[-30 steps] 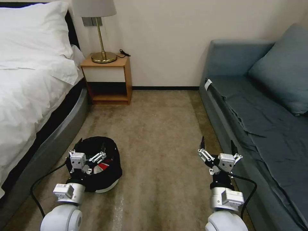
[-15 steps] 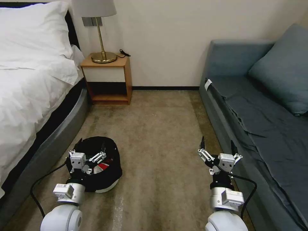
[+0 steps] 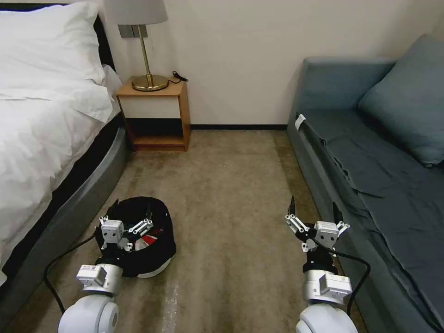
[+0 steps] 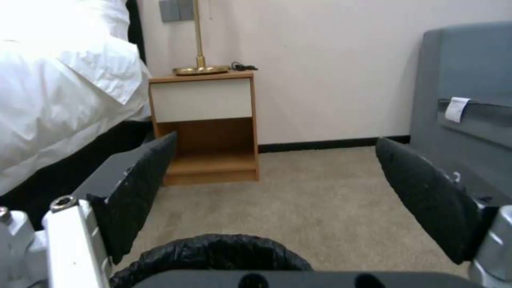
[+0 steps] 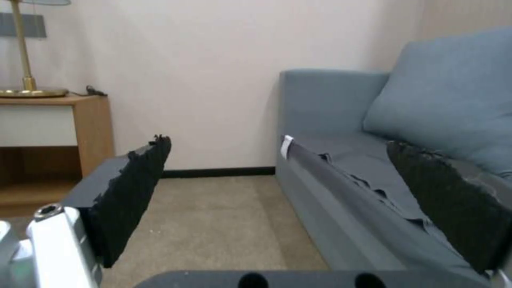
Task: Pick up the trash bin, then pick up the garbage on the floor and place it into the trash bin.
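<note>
Though it stands on the floor by the bed [image 3: 41, 152], the trash bin [image 3: 159, 252] looks light, with a stiff rim under a slippery, loose bag; that rim seems the best hold. The left pincer [image 3: 132, 222] hangs wide open over it, hiding most contents, bar a red-white scrap [image 3: 149, 241]. The right pincer [image 3: 313, 213], also wide, waits by the sofa [image 3: 370, 157].

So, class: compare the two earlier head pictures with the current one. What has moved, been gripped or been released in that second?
Nothing visibly changed. The left gripper hangs open over the trash bin on the carpet beside the bed, gripping nothing. The right gripper is held open above the floor next to the sofa. A red-white packet lies inside the bin.
</note>
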Robot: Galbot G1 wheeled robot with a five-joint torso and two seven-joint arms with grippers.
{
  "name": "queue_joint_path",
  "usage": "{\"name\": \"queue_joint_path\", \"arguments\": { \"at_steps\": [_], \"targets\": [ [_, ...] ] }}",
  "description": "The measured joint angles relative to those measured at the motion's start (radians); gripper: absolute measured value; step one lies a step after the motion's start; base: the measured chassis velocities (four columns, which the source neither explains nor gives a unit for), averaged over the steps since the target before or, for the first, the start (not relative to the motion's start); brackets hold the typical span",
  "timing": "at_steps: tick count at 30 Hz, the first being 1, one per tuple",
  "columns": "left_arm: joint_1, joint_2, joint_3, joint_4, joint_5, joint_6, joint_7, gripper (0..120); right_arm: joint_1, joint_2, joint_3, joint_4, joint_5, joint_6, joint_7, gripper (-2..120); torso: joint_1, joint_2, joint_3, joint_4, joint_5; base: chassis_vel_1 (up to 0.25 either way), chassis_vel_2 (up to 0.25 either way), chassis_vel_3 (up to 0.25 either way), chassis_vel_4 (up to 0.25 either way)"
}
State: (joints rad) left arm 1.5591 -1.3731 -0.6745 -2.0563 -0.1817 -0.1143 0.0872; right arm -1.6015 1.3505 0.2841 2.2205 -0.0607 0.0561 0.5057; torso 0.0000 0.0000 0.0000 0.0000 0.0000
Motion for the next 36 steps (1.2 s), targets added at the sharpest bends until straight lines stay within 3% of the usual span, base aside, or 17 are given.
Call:
{"name": "queue_joint_path", "arguments": {
  "at_steps": [36],
  "targets": [
    [0.000, 0.000, 0.000, 0.000, 0.000, 0.000, 0.000, 100, 0.000, 0.000, 0.000, 0.000, 0.000, 0.000, 0.000, 100, 0.000, 0.000, 0.000, 0.0000, 0.0000, 0.000, 0.000, 0.000, 0.000]
  ]
}}
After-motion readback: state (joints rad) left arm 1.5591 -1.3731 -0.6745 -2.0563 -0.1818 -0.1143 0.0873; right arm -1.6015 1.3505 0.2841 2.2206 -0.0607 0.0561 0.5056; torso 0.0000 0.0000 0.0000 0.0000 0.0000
